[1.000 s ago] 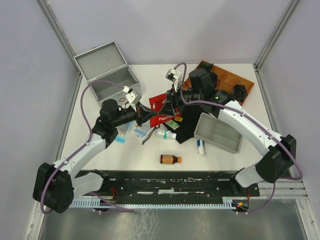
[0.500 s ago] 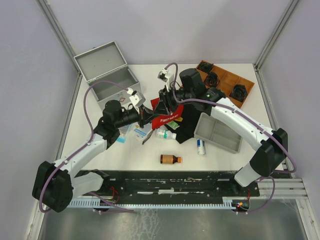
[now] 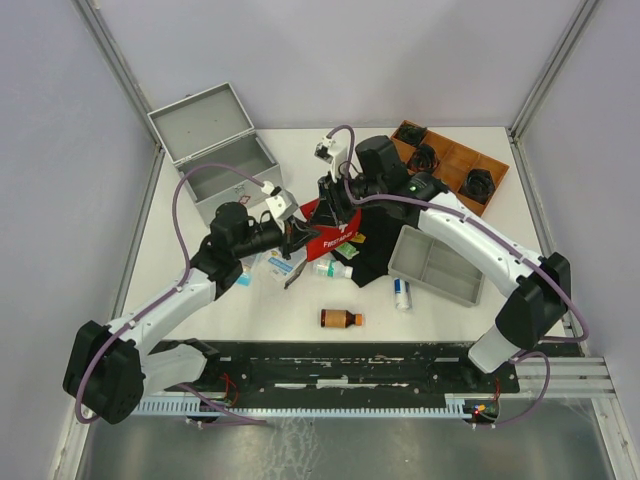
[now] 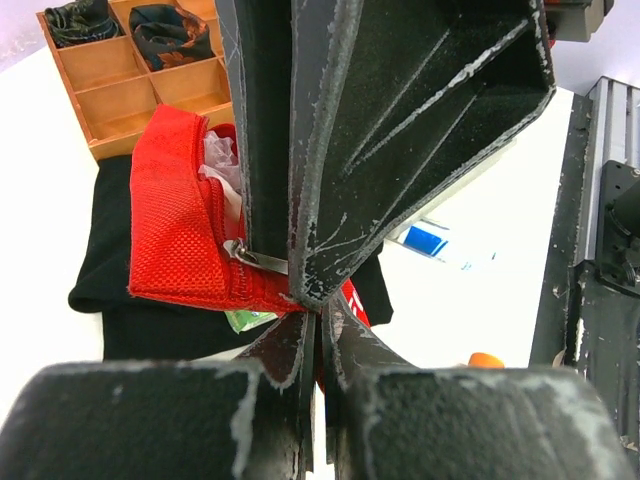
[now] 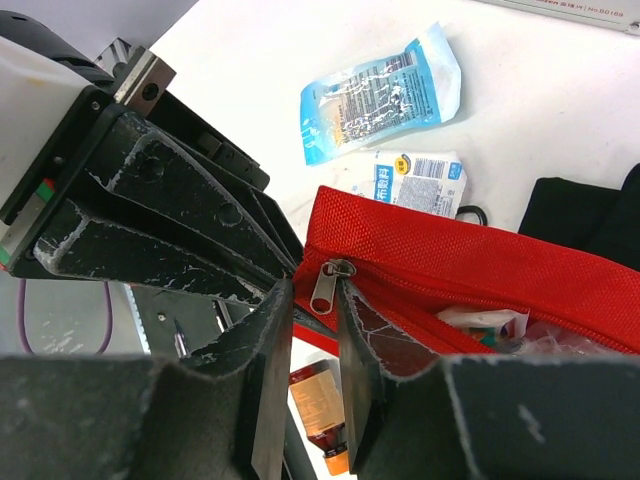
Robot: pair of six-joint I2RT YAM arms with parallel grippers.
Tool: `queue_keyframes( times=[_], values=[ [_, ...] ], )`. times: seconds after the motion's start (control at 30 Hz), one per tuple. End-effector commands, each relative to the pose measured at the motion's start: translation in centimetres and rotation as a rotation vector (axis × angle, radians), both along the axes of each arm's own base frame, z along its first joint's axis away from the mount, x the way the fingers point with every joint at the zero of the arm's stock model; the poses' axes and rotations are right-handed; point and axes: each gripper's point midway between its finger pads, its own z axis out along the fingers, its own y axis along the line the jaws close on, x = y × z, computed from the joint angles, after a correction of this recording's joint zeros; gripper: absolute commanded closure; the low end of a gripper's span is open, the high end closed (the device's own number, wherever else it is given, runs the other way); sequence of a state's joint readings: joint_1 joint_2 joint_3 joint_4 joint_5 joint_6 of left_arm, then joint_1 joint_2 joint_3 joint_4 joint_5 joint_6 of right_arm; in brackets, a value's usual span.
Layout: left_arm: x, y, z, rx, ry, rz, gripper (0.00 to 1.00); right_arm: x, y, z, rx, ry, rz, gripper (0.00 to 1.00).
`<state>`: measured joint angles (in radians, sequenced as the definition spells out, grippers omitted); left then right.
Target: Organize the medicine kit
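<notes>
Looks early in the job: nothing visibly packed, nearly all of it left to do.

Nearest the arm bases, loose on the table point(image 3: 280, 310): amber bottle point(image 3: 341, 319), small white bottle point(image 3: 401, 293), green-and-white bottle point(image 3: 333, 269). Just right of those, shallow grey tray point(image 3: 437, 266), apparently bare. Left of them, blue sachet point(image 5: 380, 90) and white packet point(image 5: 420, 180), lying flat side by side.

Mid-table, pinches one end of the red pouch point(image 4: 180, 240) in the left gripper point(image 4: 316, 300), jaws clenched on the fabric, above the black cloth point(image 3: 375, 258). Straddles the zipper pull point(image 5: 330, 285) with the right gripper point(image 5: 313, 292), jaws a little apart, not visibly clamped on the tab. Pouch mouth gaping, packets showing inside.

Farther back on the left, medicine kit point(image 3: 225, 160): lid up, interior seemingly bare, just behind the sachet and packet. At the far right, wooden compartment box point(image 3: 450, 160) with dark items.

Very tight at the pouch: both sets of fingers almost touching around the zipper end, little margin for a sideways slip. Only a narrow gap between pouch and kit for carrying things across. Calls for care at the kit's raised front wall and upright lid, and at the table's left edge just beside the case.
</notes>
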<state>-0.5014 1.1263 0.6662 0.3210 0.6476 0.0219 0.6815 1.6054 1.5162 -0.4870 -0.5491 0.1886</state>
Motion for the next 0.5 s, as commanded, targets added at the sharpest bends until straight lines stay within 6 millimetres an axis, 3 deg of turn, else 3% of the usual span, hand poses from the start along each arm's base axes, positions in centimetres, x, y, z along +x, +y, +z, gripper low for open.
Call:
queue_keyframes(
  times=[0.0,0.47],
  values=[
    [-0.6,-0.8,2.9,-0.031,-0.142,-0.053,0.97,1.4,0.5,1.4,0.002,-0.089,-0.033,0.69],
    [-0.4,-0.5,2.9,-0.022,-0.162,-0.028,0.97,2.8,-1.2,0.3,-0.118,-0.189,-0.121,0.85]
  ],
)
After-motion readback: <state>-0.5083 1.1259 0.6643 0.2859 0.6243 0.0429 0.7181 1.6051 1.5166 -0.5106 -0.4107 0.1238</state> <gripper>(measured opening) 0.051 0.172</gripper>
